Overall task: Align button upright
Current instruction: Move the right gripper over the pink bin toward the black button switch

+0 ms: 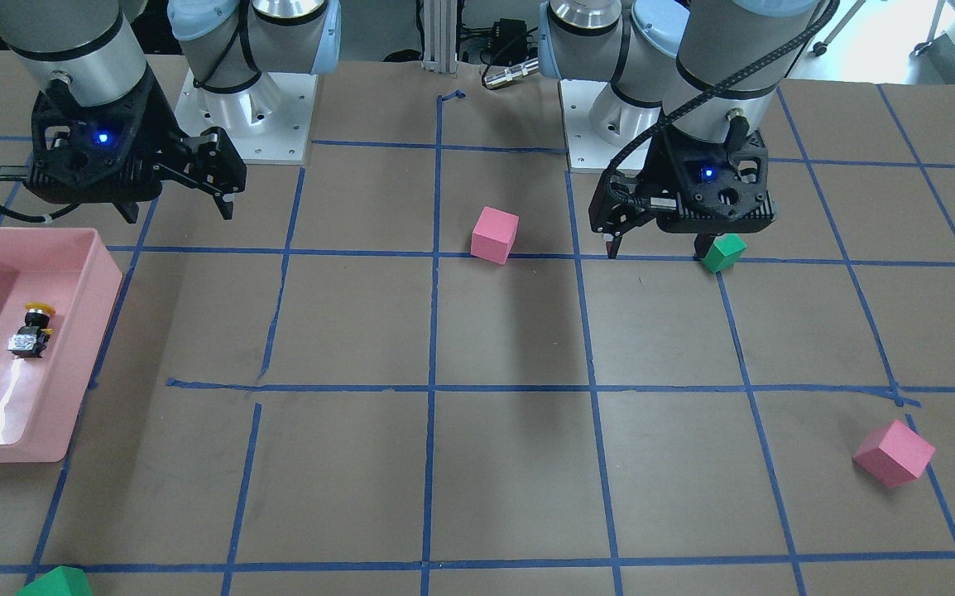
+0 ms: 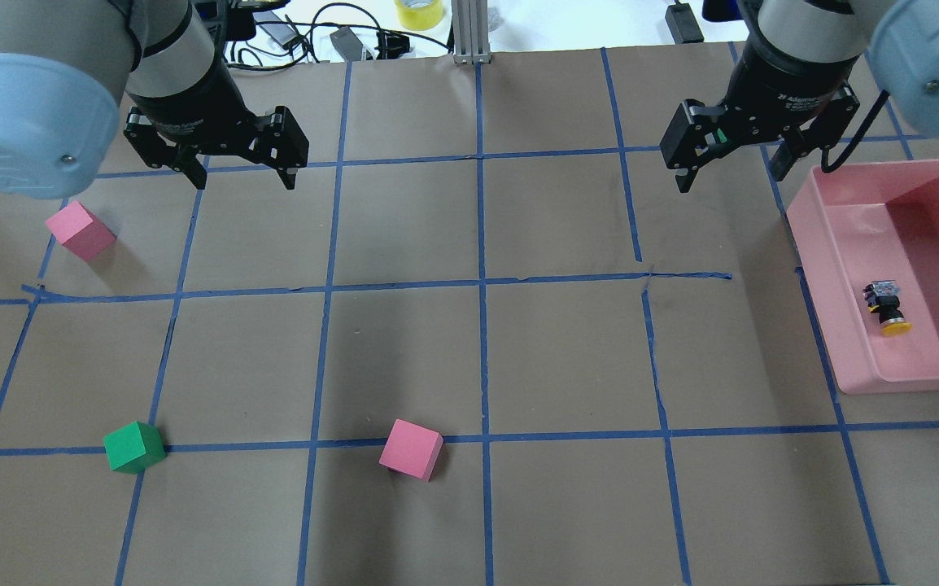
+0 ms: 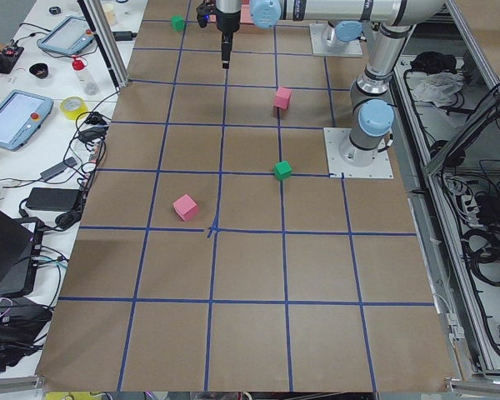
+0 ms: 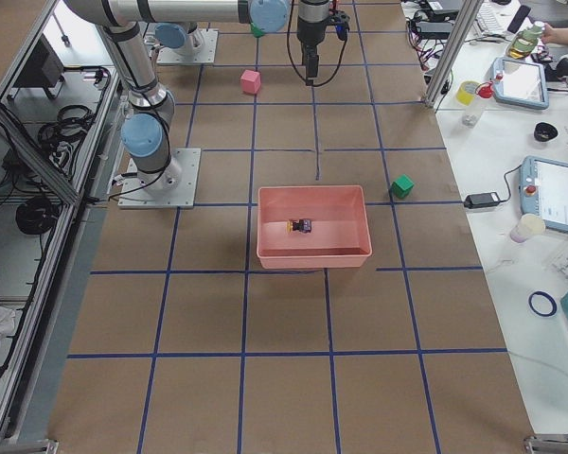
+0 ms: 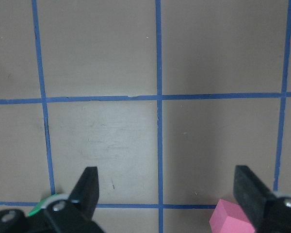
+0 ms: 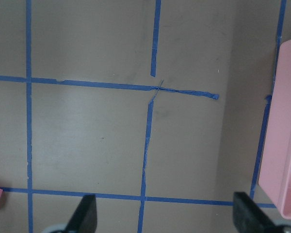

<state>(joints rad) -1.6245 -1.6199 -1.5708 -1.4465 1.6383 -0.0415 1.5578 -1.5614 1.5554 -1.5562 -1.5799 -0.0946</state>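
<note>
Lying on its side, the button (image 2: 887, 306) rests on the floor of the pink tray (image 2: 909, 382), which sits well in from the worktop's edge on the robot's right. Its yellow cap points toward the robot's edge and its contact block toward yours. Beyond the tray, toward the worktop's middle, the right gripper (image 2: 731, 175) hangs above the paper with its fingers spread, holding nothing. Farther on, toward the left edge, the left gripper (image 2: 243, 179) hangs spread and empty too. You can judge the task unstarted: reaching in, gripping the button and standing it cap-up all remain.

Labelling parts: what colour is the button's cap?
Yellow; the button lies on its side in the pink bin. Overhead view shows it best.
</note>
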